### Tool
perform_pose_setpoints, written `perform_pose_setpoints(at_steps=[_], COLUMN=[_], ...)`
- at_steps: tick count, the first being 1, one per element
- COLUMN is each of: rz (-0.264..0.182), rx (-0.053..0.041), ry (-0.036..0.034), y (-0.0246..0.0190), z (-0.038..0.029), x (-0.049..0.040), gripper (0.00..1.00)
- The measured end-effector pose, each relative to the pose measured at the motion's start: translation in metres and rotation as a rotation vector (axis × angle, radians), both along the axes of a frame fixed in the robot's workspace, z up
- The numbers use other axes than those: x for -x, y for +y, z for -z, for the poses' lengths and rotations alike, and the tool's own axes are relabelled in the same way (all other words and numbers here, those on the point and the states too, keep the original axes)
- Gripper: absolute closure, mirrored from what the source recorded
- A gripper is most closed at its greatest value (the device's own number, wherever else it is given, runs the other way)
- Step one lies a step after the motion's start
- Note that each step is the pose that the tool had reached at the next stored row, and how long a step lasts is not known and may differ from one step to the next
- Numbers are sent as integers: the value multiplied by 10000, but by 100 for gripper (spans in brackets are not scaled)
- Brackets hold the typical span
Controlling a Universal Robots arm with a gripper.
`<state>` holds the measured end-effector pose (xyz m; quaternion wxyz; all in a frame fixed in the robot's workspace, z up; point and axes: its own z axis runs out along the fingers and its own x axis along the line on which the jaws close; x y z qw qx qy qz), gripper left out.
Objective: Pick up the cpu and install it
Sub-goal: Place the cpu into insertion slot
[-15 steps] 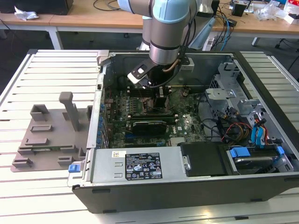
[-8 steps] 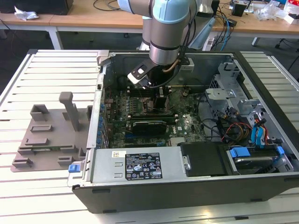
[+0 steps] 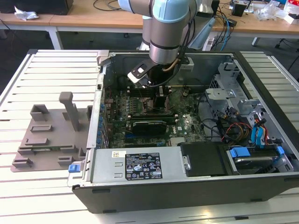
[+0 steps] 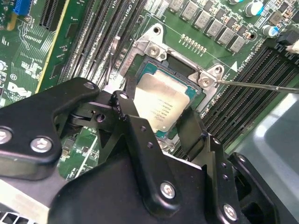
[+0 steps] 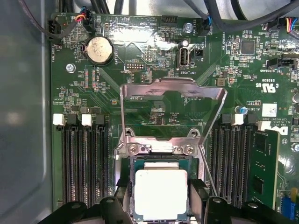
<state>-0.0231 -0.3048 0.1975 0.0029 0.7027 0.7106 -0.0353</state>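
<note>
The cpu (image 4: 163,100) (image 5: 161,192), a flat square chip with a silver-grey top plate, lies level in the motherboard socket (image 4: 150,57). My gripper (image 4: 159,116) (image 5: 161,200) is part open around it, with one black finger (image 4: 125,106) beside one edge and the other beside the opposite edge. The socket's metal load plate (image 5: 173,91) stands flipped up behind the chip, and its thin lever (image 4: 261,87) is swung aside. In the exterior view the gripper (image 3: 161,100) reaches down into the open computer case (image 3: 187,184), over the middle of the board.
Rows of memory slots (image 5: 84,163) (image 5: 231,163) flank the socket on both sides. A grey plastic tray (image 3: 51,135) lies on the slatted table at the exterior view's left. Drive bays and cables (image 3: 247,126) crowd the case at the right.
</note>
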Motion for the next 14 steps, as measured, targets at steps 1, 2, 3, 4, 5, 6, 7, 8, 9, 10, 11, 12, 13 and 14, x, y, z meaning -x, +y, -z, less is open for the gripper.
perform_pose_setpoints(at_steps=[1,2,3,4,5,6,7,8,9,10,11,12,13,14], rz=[0,1,0,1,1,1,0,0,0,0,0,0,-1,-4], rx=[-1,-1,-1,1,0,0,-1,-2,-2,0,-4,-14,-23,-36], ry=[0,0,-1,1,0,0,-1,-2,-1,0,0,0,0,1], y=[1,1,1,0,0,0,1,1,0,0,0,0,0,-1], z=[-1,-16,-37,-56,-68,-81,-85,-87,-87,-88,-88,-88,-88,-88], x=[0,0,0,0,0,0,0,0,0,0,0,0,0,0], gripper=[38,38,38,38,38,38,40,46,53,58,64,76,76,83])
